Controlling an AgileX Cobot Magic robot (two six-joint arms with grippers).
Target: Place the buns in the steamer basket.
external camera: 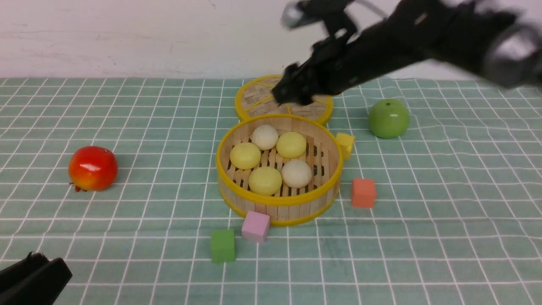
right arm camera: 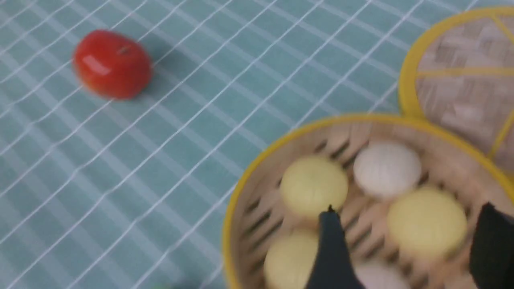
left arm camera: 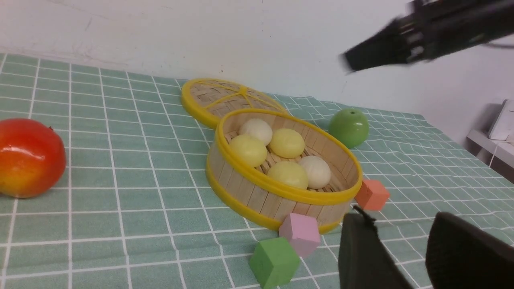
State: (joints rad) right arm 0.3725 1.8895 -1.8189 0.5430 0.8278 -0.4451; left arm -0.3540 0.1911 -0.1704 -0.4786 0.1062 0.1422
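Firstly, take the steamer basket (external camera: 277, 203) as dial centre in the front view, with 12 o'clock toward the far wall.

1. Locate the left gripper (left arm camera: 401, 218) far out at 7 o'clock, nearest the robot. Note jaws parted and nothing held between them.
2. Note a green cube (external camera: 222, 245) and a pink cube (external camera: 255, 226) at 6 o'clock, the pink one touching or just beside the basket wall.
3. Check the basket contents. Count five buns (external camera: 265, 180) on the slatted floor: three pale yellow, two off-white, all inside the rim. Find no bun lying on the cloth.
4. Note an orange cube (external camera: 363, 192) near the wall at 4 o'clock, a yellow cube (external camera: 345, 144) against the rim at 2 o'clock, and a red fruit (external camera: 92, 168) well apart at 9 o'clock.
5. Find the flat woven lid (external camera: 258, 101) lying at 12 o'clock, its edge hidden behind the basket rim, and the green apple (external camera: 388, 118) farther out at 2 o'clock.
6. Locate the right gripper (right arm camera: 408, 208) raised above the far rim and lid. Expect motion blur. Note fingers (right arm camera: 333, 249) spread wide, clear of the buns below, gripping nothing.

Judged step: release of the last bun, loading apparently complete.

Next move: lift the right arm straight up and away toward 3 o'clock. Keep clear of rim and lid. Avoid nudging the cubes. Leave the left arm parked.
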